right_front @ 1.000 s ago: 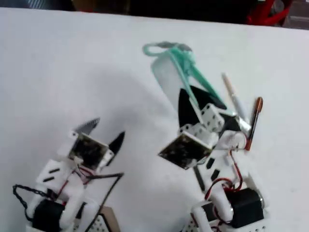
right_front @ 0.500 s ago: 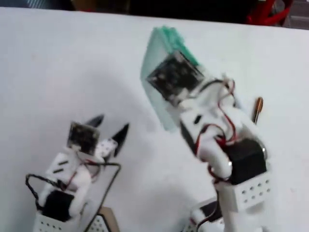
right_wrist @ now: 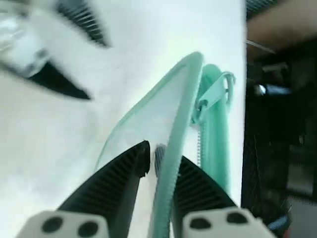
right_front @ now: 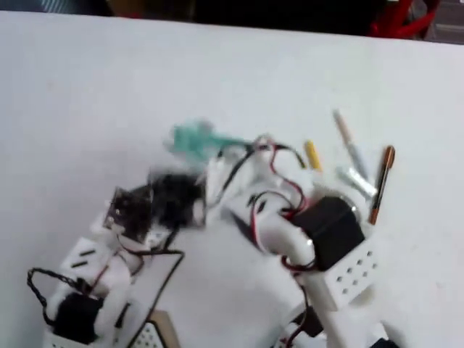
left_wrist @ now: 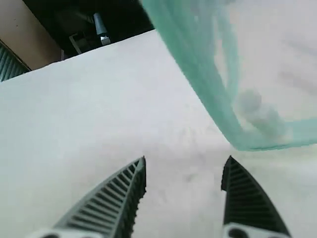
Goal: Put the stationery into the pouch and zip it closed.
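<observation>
The teal-edged clear pouch hangs in the air left of centre, with my right gripper shut on its zipper edge. Its zipper pull sits at the far end. My left gripper is open just below the pouch, nothing between its fingers. The left gripper's dark fingers also show beyond the pouch in the right wrist view. On the table to the right lie the stationery: a yellow piece, a white pen, a silvery pen and a brown pen.
The right arm stretches across the middle of the white table, close to the left arm. The table's far edge meets a dark background. A brown block lies at the near edge.
The right arm has swung the pouch from the far middle to the left, toward the left gripper. The pens it covered now show. The left arm shifted slightly.
</observation>
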